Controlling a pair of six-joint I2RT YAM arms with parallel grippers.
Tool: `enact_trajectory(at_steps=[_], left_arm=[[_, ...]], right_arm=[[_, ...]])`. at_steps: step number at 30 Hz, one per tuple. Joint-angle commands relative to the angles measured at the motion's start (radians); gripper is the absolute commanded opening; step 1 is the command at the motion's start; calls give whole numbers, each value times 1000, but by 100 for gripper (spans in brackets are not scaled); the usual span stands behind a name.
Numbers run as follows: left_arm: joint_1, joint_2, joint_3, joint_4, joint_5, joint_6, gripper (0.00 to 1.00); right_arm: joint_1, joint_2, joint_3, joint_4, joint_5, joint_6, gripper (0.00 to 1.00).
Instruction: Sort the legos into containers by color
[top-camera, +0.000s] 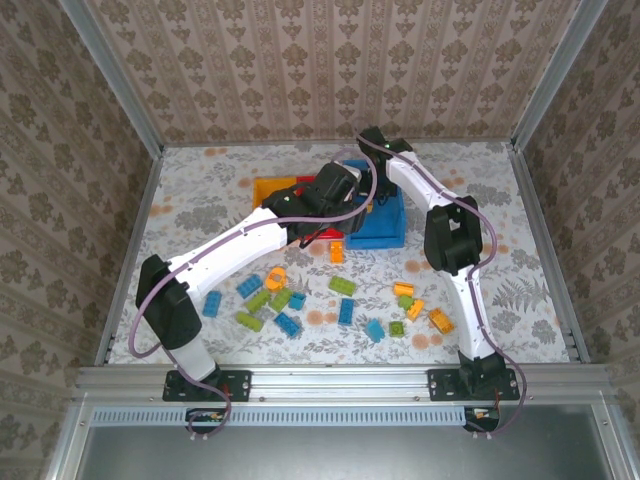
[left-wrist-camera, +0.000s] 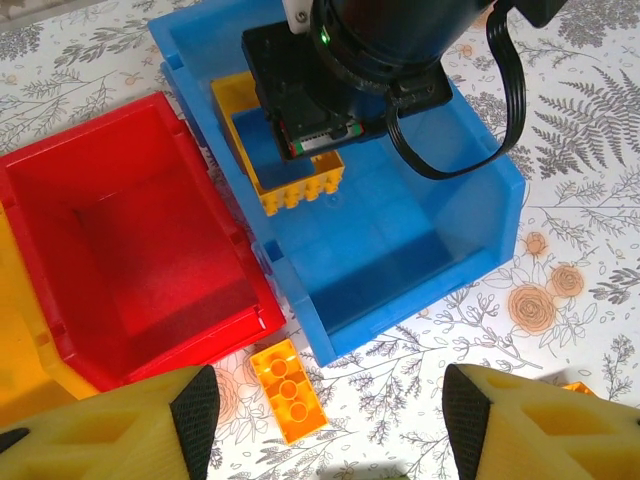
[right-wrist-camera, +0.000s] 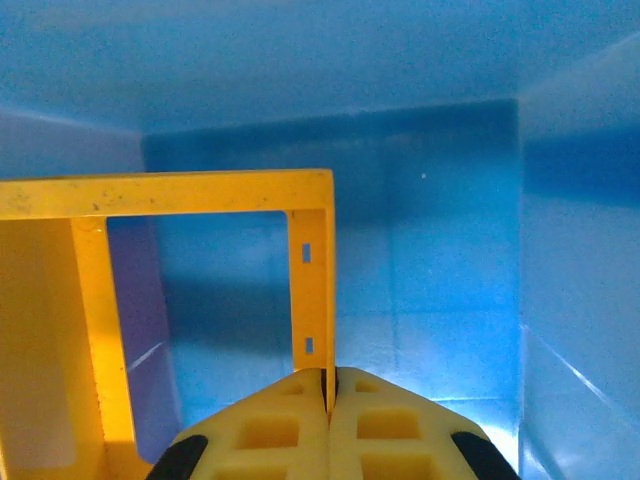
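Right jaws are down inside the blue bin (left-wrist-camera: 420, 305), pinched together on one thin side of the orange frame piece (right-wrist-camera: 312, 270). The frame sits in the far-left part of that bin; can't tell if it touches the floor. Left jaws are apart, gripping nothing, hovering over the worktop (top-camera: 200, 200) just near of the red bin (left-wrist-camera: 130, 260) and the blue one. An orange brick (left-wrist-camera: 288, 388) lies flat below them, just beside the blue bin's near corner. The red bin sits left of the blue, with the yellow bin (top-camera: 268, 187) left of the red, touching. Loose legos (top-camera: 342, 285) in blue, green and orange are scattered across the near half.
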Motion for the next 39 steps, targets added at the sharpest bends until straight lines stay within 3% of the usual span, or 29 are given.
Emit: enact_trajectory(at_steps=[1,7,12,16,22,28,31,39], left_arm=[[-8,-45,-27,-45,-29,-7,64],[-8,-116,-104,-71,-58,-41,64],[3,-205,-190,-126,-93,-120,64],[52,-322,-311,-203,-115,-269,63],[212,-534,-534,-311,-74,-470,62],[446,-625,-674,-475,-18,-493,64],[564,-607,-732,-490,7,-426,66],[736,-459,-790,-386,97,-287,69]], right_arm=[[-3,22,44,-48,5,-19,14],[-1,-24,50,-48,7,-20,33],[6,-137,41,-42,26,-21,35],[30,-321,-83,37,80,-36,37],[107,-715,-575,385,57,-87,39],[278,-990,-1037,745,-182,-201,49],[360,-1046,-1187,878,-269,-198,61],[489,-944,-1243,964,-431,-236,67]])
